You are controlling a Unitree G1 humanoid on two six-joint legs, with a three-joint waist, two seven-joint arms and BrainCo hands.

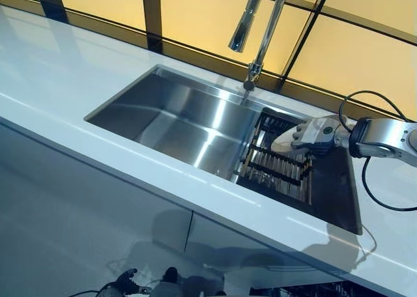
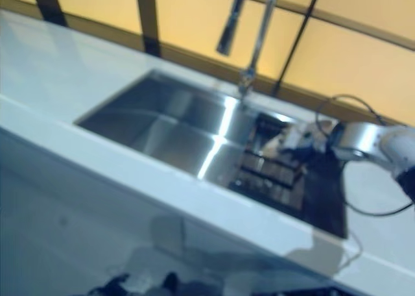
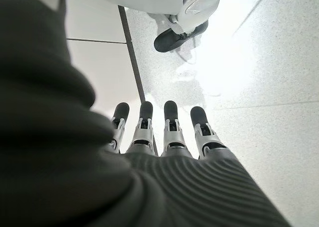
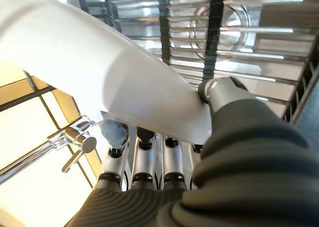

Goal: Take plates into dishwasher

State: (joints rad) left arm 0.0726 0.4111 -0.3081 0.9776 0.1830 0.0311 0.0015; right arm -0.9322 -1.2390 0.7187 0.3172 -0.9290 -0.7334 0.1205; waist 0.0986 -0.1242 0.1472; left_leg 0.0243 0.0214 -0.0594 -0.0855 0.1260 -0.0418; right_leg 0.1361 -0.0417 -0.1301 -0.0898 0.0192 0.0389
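Plate (image 1: 290, 139) is seen white and tilted over the dark rack (image 1: 277, 170) that sits in the right part of the sink (image 1: 176, 124), its far edge raised and its near edge close to the rack's bars; whether it touches them cannot be told. It is held by the right hand (image 1: 313, 137), which comes in from the right across the dark drainer. In the right wrist view the plate (image 4: 99, 72) lies across the fingers (image 4: 144, 160), with the thumb (image 4: 224, 92) pressed against its rim, so the hand is closed round the plate in a pinch between thumb and fingers.

The step in hand is judged to be the lifting of the plate clear of the rack. It would be done well if the plate were drawn up along the line of the rack's slots, not dragged sideways against the bars, and the pinch kept firm since the smooth rim could slip. The tap (image 1: 257, 30) hanging over the sink's far edge should be given room.

The left hand (image 3: 164, 132) is shown in its own wrist view and at the bottom edge of both eye views, low over the pale floor (image 3: 259, 77), its fingers straight and empty. The white counter (image 1: 58, 69) surrounds the sink, and nothing else is seen on it
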